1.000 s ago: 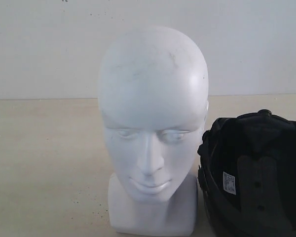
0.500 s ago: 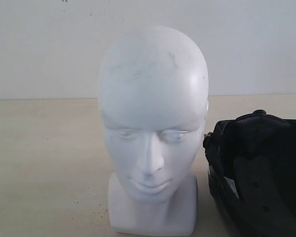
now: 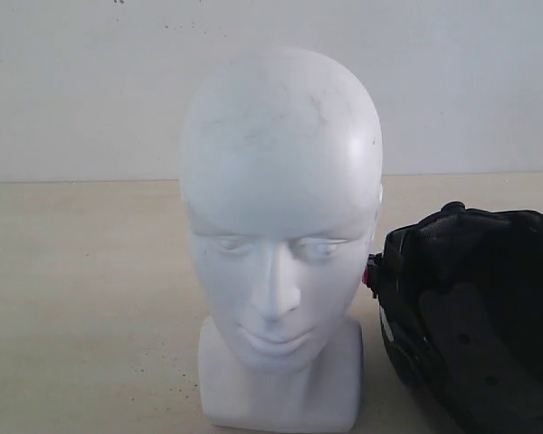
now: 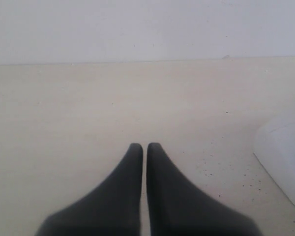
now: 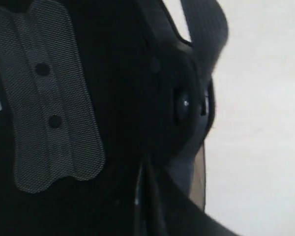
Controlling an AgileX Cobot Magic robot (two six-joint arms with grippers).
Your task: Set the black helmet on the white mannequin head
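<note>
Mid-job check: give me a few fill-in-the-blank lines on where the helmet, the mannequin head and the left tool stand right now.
1. The white mannequin head stands upright with nothing on it, so its crown is ____.
2. In the exterior view, the black helmet sits to the ____ of the head.
3. The left tool is shut and holds ____.
4. The small clip at the helmet's rim, nearest the head, is coloured ____.

Missing words: bare; right; nothing; red.

Beige table (image 3: 81, 298) showing scattered dark specks, white head (image 3: 281, 181) standing upright on it on its blocky neck base, facing the exterior camera
</note>
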